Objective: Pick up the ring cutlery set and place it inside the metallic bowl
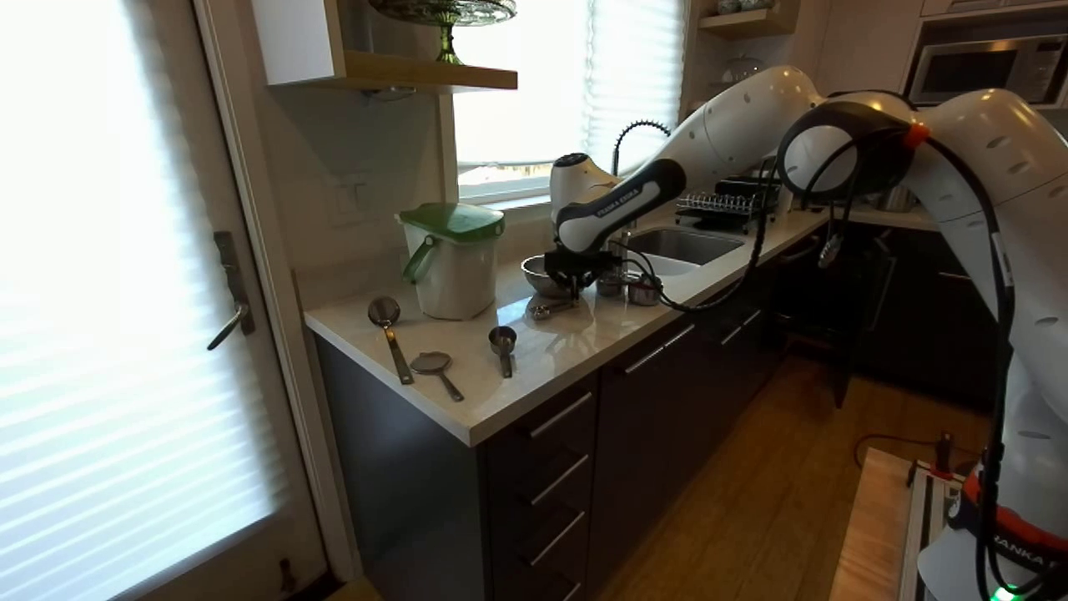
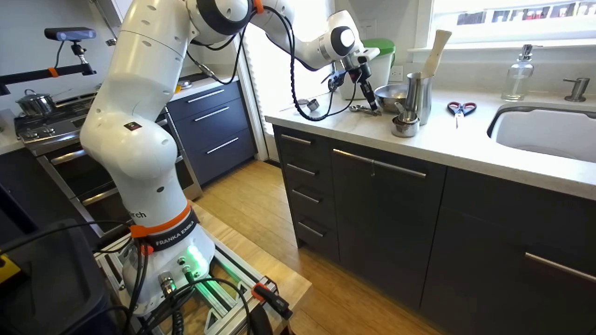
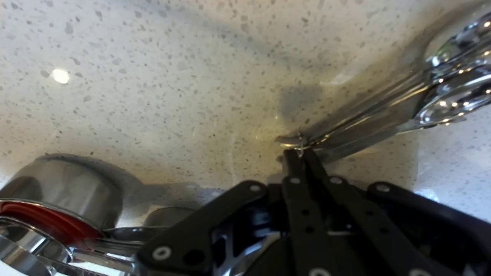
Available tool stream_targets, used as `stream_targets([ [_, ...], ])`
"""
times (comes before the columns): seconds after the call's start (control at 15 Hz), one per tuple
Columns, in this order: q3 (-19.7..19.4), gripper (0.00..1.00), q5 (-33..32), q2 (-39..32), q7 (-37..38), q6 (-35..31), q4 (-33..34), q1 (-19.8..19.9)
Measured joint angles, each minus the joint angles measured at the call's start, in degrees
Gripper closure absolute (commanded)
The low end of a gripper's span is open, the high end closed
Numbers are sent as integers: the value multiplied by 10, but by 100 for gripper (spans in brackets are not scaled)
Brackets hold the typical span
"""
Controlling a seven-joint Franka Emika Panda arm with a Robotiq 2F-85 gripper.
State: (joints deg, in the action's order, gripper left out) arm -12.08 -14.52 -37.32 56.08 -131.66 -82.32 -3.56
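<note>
The ring cutlery set, shiny metal spoons joined at one end, lies on the counter in the wrist view. It also shows in both exterior views. My gripper points down at its joined end, fingertips nearly together with the thin ring between them. The gripper also shows at counter height in both exterior views. The spoon heads lie to the right in the wrist view. The metallic bowl stands just beside the gripper; in an exterior view the gripper partly covers it. It is out of the wrist view.
A white container with a green lid stands behind. Measuring cups and a steel utensil holder stand close to the bowl. A ladle, a strainer and a scoop lie near the counter's end. Scissors lie near the sink.
</note>
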Motion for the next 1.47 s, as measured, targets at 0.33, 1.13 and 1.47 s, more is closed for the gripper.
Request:
stream_targets([
  [0.33, 0, 99, 0, 2, 0, 1, 3, 0],
  [1.13, 31, 99, 12, 58, -17, 101, -6, -8],
  [1.47, 39, 99, 22, 90, -22, 107, -17, -8],
])
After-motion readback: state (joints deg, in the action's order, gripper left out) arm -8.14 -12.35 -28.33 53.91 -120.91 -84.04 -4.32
